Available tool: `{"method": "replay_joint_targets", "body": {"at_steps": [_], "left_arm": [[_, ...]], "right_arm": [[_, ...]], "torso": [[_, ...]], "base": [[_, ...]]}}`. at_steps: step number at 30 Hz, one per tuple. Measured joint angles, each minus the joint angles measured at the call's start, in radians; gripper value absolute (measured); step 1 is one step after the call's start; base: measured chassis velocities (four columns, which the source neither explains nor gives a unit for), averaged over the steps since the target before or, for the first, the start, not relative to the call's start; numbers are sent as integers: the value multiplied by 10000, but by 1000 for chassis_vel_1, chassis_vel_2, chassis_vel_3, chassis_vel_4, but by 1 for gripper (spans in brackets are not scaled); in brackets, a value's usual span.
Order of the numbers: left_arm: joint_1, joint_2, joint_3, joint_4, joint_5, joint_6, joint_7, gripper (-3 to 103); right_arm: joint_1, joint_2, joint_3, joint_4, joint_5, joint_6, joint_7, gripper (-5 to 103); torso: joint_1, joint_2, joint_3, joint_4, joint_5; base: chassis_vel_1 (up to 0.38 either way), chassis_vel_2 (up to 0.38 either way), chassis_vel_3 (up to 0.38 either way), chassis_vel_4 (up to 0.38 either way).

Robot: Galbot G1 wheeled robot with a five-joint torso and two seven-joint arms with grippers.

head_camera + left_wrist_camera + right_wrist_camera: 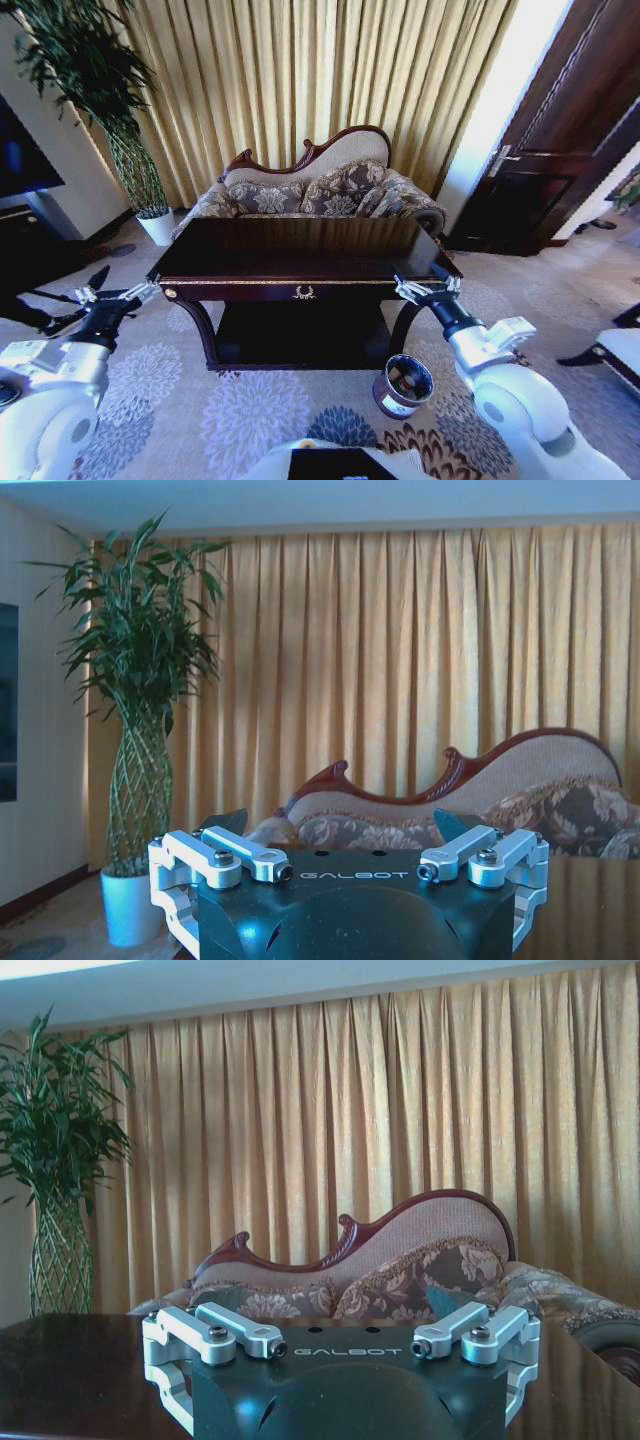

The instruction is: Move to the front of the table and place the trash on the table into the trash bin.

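Observation:
The dark glossy table [300, 262] stands straight ahead, its long front apron with the gold emblem facing me. Its top reflects the curtain; the trash bin is in view. On the carpet by the table's front right leg sits the small round trash bin [404, 385], slightly tilted. My left gripper [108, 285] hovers open just off the table's front left corner. Over the front right corner my right gripper [425, 278] is open as well. Both wrist views show spread fingers, left gripper [338, 825] and right gripper [330, 1305], with the table [60, 1360] just beneath.
A carved sofa [320, 185] stands behind the table against gold curtains. A tall plant in a white pot [157, 225] is at the back left, a dark cabinet [25, 215] at the left, a brown door [560, 130] at the right, and a chair [620, 350] at the right edge.

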Motion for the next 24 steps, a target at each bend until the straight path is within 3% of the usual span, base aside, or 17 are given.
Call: {"method": "replay_joint_targets", "body": {"at_steps": [6, 24], "left_arm": [[-102, 132, -111, -1, -3, 228, 0, 100], [-163, 213, -58, -243, 37, 191, 64, 100]], "right_arm": [[-37, 62, -57, -159, -99, -19, 14, 100], [-360, 290, 21, -36, -351, 26, -9, 100]], "torso": [[0, 0, 0, -1, 0], [1, -2, 1, 0, 0]], "base": [[0, 0, 0, 0], [41, -39, -44, 41]]}}
